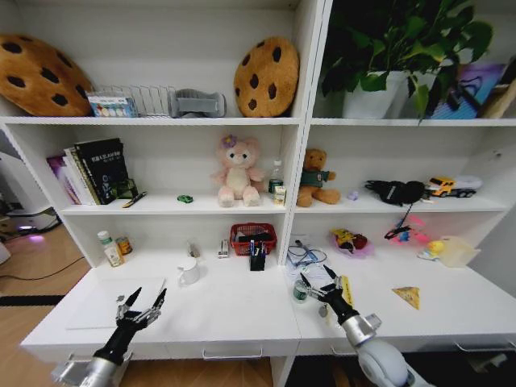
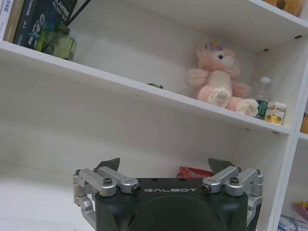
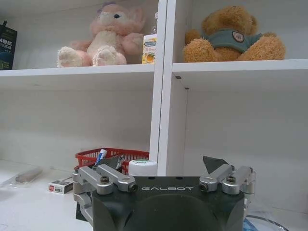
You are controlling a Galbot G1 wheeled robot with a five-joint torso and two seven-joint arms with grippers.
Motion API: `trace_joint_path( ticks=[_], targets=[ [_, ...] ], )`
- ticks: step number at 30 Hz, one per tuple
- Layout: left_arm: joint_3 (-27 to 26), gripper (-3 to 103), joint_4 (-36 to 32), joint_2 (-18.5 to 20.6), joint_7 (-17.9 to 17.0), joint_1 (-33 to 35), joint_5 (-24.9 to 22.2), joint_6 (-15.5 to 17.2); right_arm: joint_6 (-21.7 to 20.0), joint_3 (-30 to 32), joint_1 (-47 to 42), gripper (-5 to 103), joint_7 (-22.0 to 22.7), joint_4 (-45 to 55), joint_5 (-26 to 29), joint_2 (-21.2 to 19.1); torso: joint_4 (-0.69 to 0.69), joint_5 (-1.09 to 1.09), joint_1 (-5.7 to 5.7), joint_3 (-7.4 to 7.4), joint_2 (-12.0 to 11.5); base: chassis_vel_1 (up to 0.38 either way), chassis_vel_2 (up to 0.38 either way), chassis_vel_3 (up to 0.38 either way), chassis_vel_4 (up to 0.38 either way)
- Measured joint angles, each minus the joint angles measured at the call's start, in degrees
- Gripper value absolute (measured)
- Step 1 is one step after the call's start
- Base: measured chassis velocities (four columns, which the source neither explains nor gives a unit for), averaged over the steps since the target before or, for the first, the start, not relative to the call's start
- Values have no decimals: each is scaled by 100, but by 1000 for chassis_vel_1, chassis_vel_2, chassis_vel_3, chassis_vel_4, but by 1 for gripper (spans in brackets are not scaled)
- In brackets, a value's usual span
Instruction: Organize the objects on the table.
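- The left gripper [image 1: 142,304] is hovering with jaws open above the slim laptop [image 1: 115,305] on the tabletop [image 1: 234,310].
- The right gripper [image 1: 317,284], jaws also open, is reaching toward a small white-capped bottle [image 1: 300,290].
- Judgement: picking is only beginning; next it needs lowering around the bottle.

Yellow triangular wedge [image 1: 407,297] lies flat on the white table [image 1: 242,310], right side.

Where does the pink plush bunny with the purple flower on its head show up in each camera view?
Head view: the pink plush bunny sits mid-frame on the middle shelf, left of the white upright divider.
Left wrist view: seated on that shelf at upper right, above the open left tool.
Right wrist view: upper left on the shelf, above the open right tool.
Shared landmark: the small bottle beside the bunny.
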Motion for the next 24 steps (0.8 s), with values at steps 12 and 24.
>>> trace_joint_path(
  ticks=[12, 24],
  targets=[
    [17, 100, -11, 51, -8, -10, -13, 4, 79, -101, 32, 59, 69, -44, -8, -28, -1, 0, 0, 0, 0, 0, 0, 0, 0],
    [26, 100, -48, 69, -50, 1, -43, 14, 137, -68, -47, 28, 50, -6, -29, 24, -1, 0, 0, -1, 0, 0, 0, 0, 0]
  ],
)
